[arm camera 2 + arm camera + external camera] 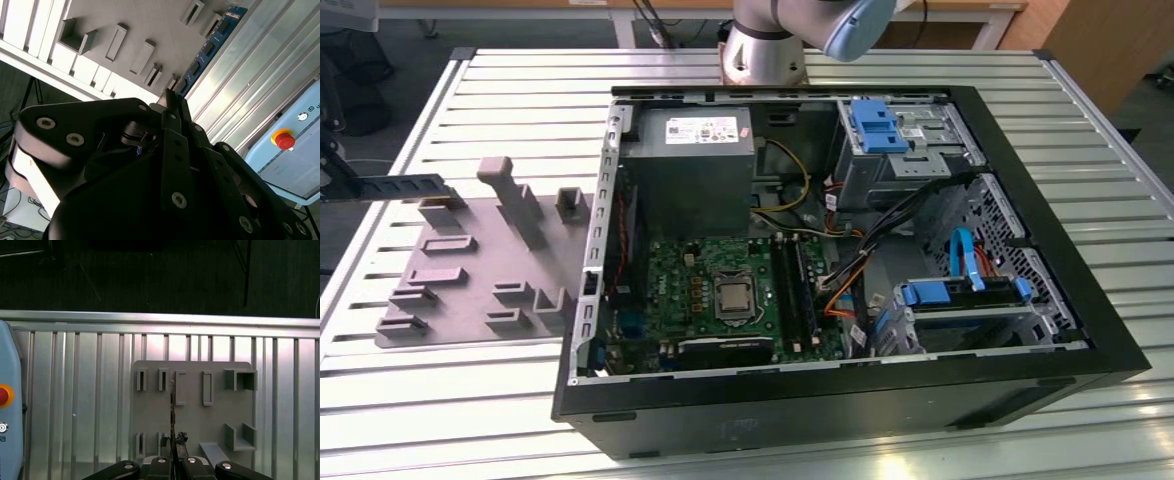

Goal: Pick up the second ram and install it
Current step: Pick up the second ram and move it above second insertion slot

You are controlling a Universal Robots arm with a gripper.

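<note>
The second ram [207,47] is a slim dark-blue board with dark chips. My gripper [172,100] is shut on one end of it. In the first wrist view the ram [172,407] appears edge-on, sticking out from the gripper [173,442] above the grey holder plate [200,425]. In the exterior view the ram [403,187] hangs level over the far end of the grey plate [467,270], at the exterior view's left, held by the gripper [331,180] at the picture's edge. The open computer case [854,400] with its green motherboard [720,290] lies at the exterior view's right, well apart from the ram.
The grey plate carries several upright slots and posts [520,200]. A light-blue box with a red stop button [284,139] stands beside the slatted metal table [494,400]. The arm's base [767,45] stands behind the case. Cables and blue drive brackets [874,125] fill the case's other side.
</note>
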